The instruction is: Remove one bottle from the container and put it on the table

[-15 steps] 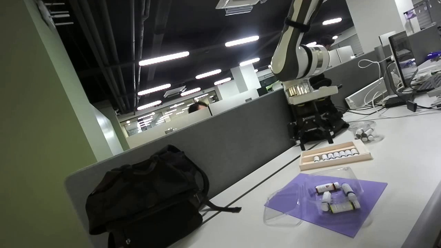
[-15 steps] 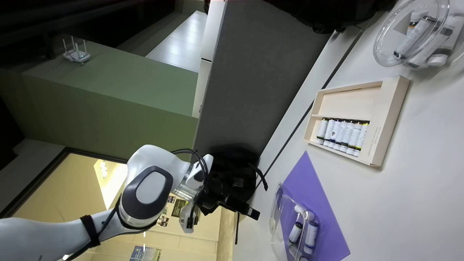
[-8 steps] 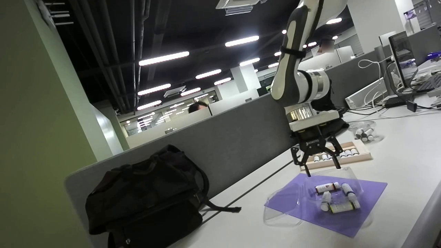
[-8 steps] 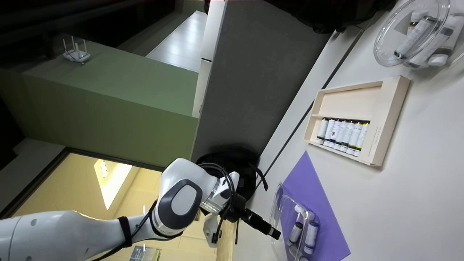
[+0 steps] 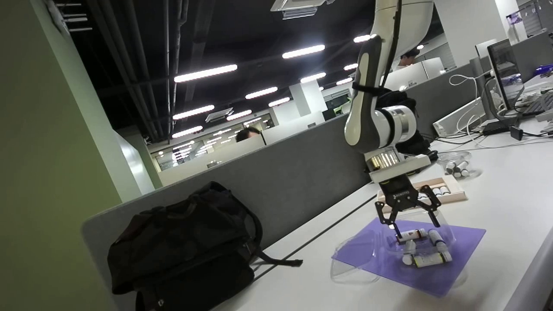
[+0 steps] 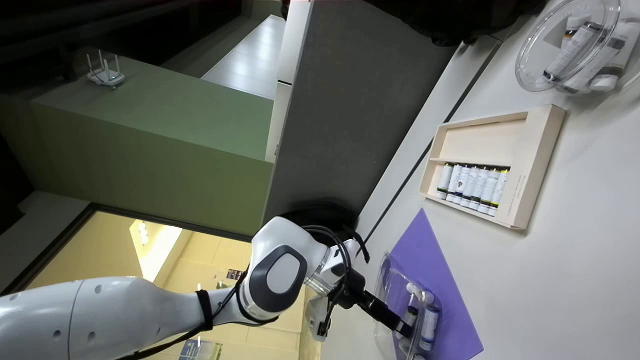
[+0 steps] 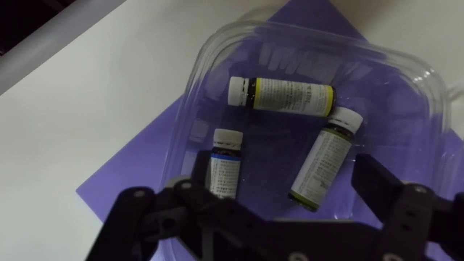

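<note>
A black backpack sits at left on the pale table in an exterior view. To its right, four bottles lie in an open clear plastic container atop a purple sheet, under a Robotiq gripper whose fingers stand wide apart. Beyond are a wooden box and, farther right, a round clear tub.
</note>
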